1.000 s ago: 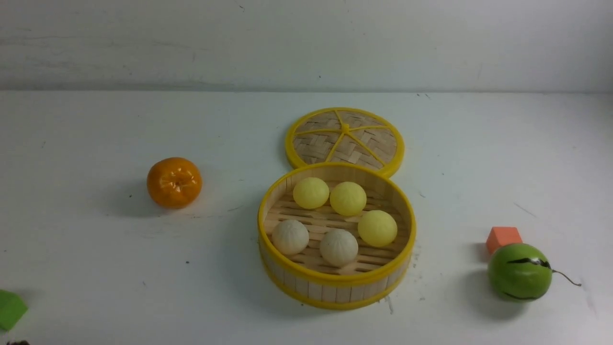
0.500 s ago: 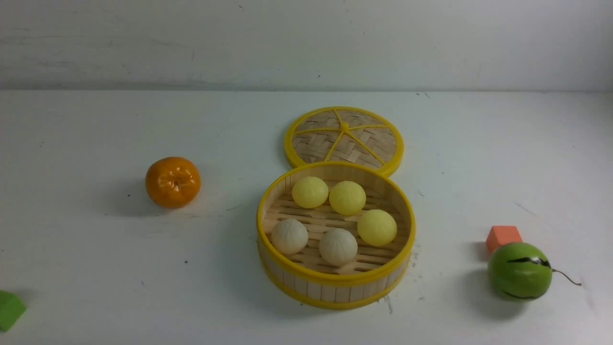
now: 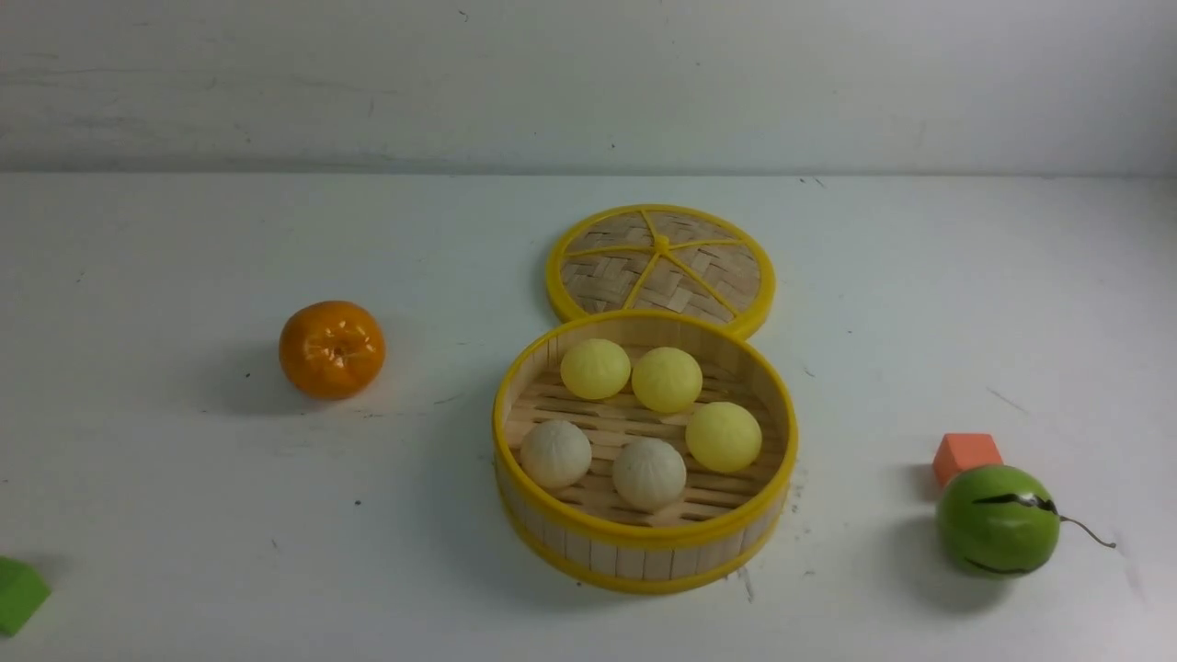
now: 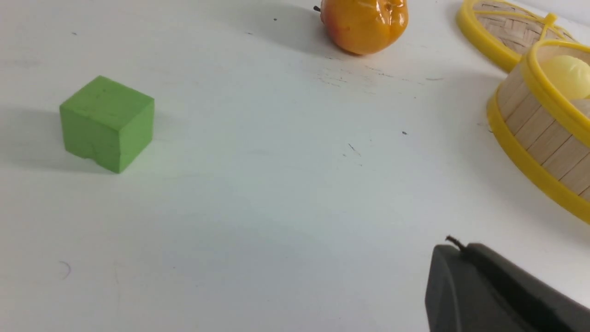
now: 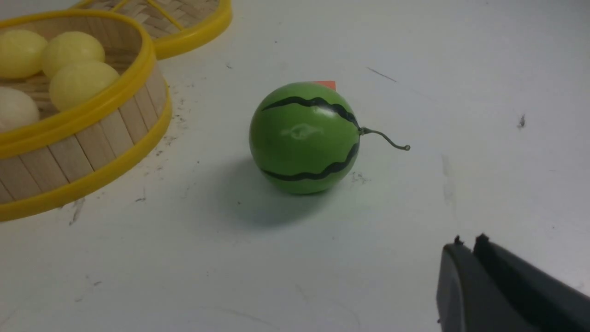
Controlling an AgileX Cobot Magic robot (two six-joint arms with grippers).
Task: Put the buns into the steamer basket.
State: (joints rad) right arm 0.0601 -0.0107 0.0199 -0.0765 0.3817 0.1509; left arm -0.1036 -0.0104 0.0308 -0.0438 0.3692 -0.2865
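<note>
All five buns [image 3: 649,473] sit in steamer basket [image 3: 644,556]; left gripper [image 4: 465,258] and right gripper [image 5: 468,251] closed, empty; risk: a stray sweep nudging the basket, spilling buns

the steamer basket [image 3: 644,552] sits upright just right of centre in the lower half of the front view, a round bamboo tub with an upright slat wall, yellow rims top and bottom and a slatted wooden floor. all five buns [image 3: 649,473] lie inside it on the floor: three pale yellow ones, two side by side toward the upper part of the basket and one at its right, and two off-white ones (faintly pleated) toward the lower left. each bun is small, round and whole, the upper pair touching.
</note>
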